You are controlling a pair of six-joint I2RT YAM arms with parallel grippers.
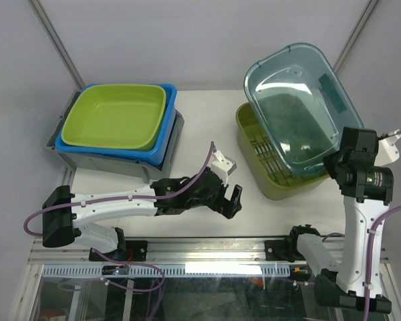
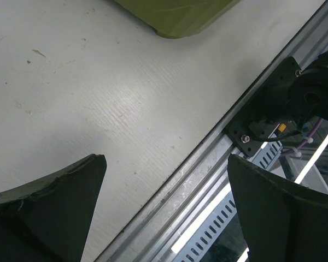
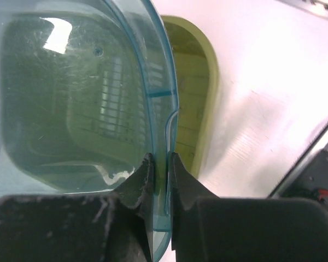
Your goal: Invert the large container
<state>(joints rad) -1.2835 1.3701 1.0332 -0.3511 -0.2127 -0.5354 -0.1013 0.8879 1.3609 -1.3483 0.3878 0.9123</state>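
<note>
Right gripper point(image 3: 161, 162) clamped on rim of tilted large container point(image 1: 297, 107), raised over olive bin point(image 1: 281, 188), left gripper point(image 1: 230, 199) spread, empty.

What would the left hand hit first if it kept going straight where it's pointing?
The left hand would probably meet the white table, between the olive bin and the right arm's base; depth unclear.
</note>
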